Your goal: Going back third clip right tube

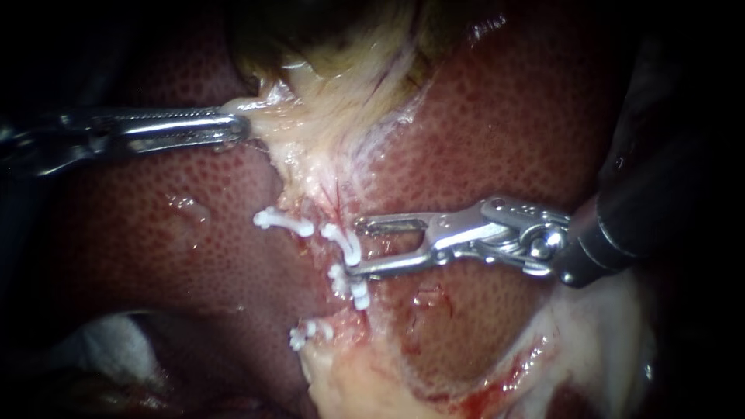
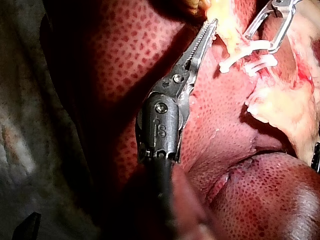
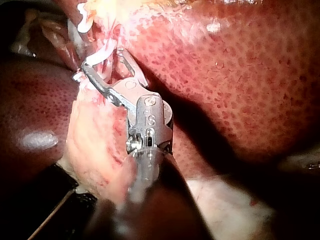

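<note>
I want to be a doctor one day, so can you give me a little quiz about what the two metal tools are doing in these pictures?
1. True or false: the right instrument's jaws are shut.
2. What do the left instrument's jaws grip? A a tube; B pale tissue; C nothing.
3. Fill in: the white clips lie at the tips of the ___ instrument's jaws.
Key: 1 false, a gap shows between them. 2 B. 3 right.
</note>
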You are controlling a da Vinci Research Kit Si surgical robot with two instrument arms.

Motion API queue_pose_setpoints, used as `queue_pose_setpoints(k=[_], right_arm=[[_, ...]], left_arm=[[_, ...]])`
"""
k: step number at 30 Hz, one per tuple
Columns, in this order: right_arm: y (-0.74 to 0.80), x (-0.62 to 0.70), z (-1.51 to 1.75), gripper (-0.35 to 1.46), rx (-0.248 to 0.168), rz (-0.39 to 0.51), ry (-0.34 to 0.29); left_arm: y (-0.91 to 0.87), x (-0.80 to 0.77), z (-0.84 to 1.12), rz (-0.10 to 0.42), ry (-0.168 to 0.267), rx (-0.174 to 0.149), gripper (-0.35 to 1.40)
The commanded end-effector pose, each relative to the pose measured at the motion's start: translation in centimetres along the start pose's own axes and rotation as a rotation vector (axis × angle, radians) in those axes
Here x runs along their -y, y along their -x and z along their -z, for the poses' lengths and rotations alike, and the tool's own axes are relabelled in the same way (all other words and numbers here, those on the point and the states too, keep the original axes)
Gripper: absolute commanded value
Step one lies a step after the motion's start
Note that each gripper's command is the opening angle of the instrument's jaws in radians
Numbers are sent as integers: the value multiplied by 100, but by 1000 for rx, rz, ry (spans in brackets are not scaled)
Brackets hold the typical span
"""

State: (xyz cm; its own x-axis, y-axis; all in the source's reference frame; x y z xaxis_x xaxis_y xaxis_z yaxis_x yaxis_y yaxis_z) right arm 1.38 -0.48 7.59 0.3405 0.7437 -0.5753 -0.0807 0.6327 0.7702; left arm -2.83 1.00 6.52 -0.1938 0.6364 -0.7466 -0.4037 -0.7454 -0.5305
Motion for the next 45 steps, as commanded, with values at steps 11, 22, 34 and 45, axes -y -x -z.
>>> queue_pose_setpoints(k=[11,22,34,45], right_arm=[[-8,-4,4,49,-18,-7,35],[-24,-14,39,45,-28,-25,54],[-26,-18,52,45,-32,-31,71],[-41,0,87,49,-31,27,71]], left_arm=[[0,0,0,0,0,0,-35],[0,0,0,0,0,0,-35],[0,0,1,0,0,0,-35],[0,0,1,0,1,0,-35]])
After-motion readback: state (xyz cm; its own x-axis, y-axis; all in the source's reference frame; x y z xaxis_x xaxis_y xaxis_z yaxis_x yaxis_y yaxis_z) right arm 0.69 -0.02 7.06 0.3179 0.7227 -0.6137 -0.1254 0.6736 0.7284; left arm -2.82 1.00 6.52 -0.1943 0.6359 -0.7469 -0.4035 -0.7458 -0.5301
